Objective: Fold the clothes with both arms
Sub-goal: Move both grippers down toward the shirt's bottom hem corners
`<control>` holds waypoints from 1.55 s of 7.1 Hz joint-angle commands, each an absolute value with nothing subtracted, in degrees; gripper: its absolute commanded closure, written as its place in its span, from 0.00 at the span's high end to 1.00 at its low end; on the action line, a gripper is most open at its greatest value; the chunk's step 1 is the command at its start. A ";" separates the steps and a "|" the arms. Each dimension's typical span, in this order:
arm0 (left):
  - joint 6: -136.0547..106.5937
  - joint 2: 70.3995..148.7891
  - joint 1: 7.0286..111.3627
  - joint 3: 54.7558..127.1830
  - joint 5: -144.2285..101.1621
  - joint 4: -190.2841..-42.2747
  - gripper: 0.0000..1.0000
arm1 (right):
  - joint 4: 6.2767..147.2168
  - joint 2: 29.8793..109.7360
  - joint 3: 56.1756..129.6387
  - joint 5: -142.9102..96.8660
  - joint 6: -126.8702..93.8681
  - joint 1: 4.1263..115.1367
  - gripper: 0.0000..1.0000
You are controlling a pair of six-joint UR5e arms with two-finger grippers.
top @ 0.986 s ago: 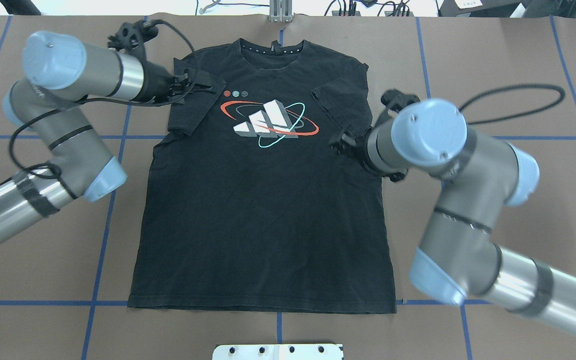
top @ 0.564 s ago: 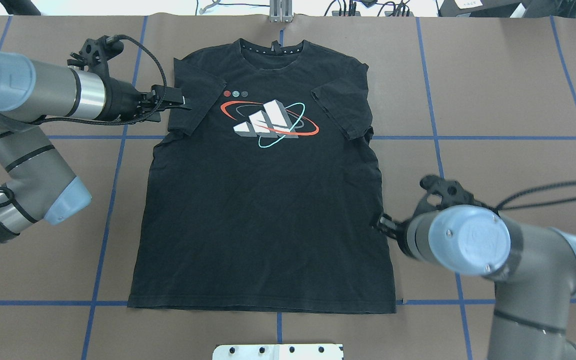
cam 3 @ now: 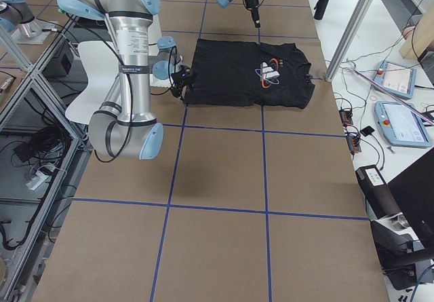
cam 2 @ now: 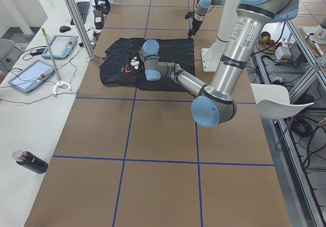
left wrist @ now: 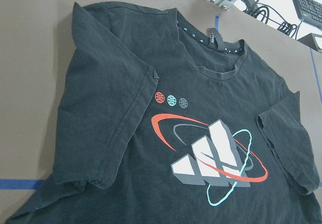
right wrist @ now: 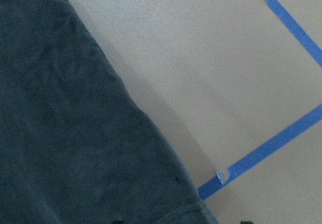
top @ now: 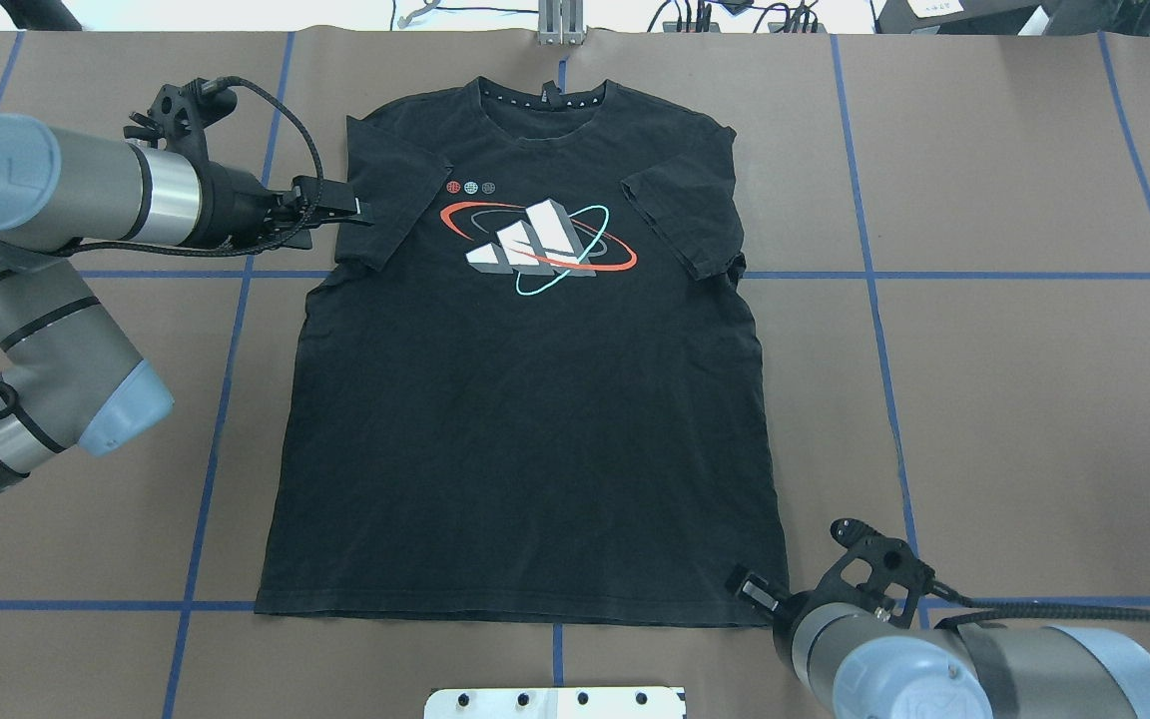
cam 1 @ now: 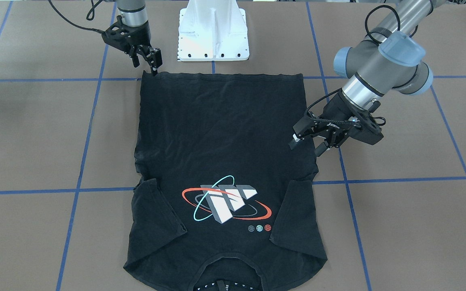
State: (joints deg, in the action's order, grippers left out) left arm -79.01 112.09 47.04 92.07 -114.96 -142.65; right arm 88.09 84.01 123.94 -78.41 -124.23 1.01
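The black T-shirt (top: 525, 419) lies flat on the brown table, print side up, collar at the far edge. Both sleeves are folded inward onto the chest. My left gripper (top: 355, 212) hovers open and empty at the outer edge of the folded left sleeve; in the front view (cam 1: 306, 144) its two fingers stand apart well above the shirt's side. Its wrist view shows the shirt's print (left wrist: 211, 158). My right gripper (top: 747, 589) is open and empty at the shirt's near right hem corner, also in the front view (cam 1: 146, 66). Its wrist view shows that corner (right wrist: 65, 133).
The white pedestal base (cam 1: 213, 32) stands just in front of the hem, at the table's near edge. Blue tape lines (top: 984, 275) cross the table. A metal post (top: 560, 25) stands beyond the collar. Tablets (cam 2: 30, 76) and a dark bottle (cam 2: 30, 161) lie on the side bench.
My right gripper has moved from the right sleeve down along the shirt's side to the near hem corner. My left gripper has drawn back off the left sleeve to its outer edge.
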 commanded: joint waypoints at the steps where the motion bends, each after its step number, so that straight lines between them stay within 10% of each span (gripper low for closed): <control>1: -79.01 112.06 47.02 92.02 -114.96 -142.65 0.99 | 88.85 84.02 123.05 -77.69 -124.89 -0.61 0.80; 9: -78.84 112.06 47.02 91.67 -114.87 -142.65 0.99 | 88.86 83.58 121.82 -77.61 -124.81 0.53 0.49; 10: -78.84 112.06 47.02 91.23 -114.79 -142.65 1.00 | 88.86 83.50 121.99 -77.69 -124.89 0.61 0.40; 11: -78.84 112.06 47.02 91.14 -114.79 -142.65 0.99 | 88.86 83.67 122.08 -77.70 -124.81 0.96 0.06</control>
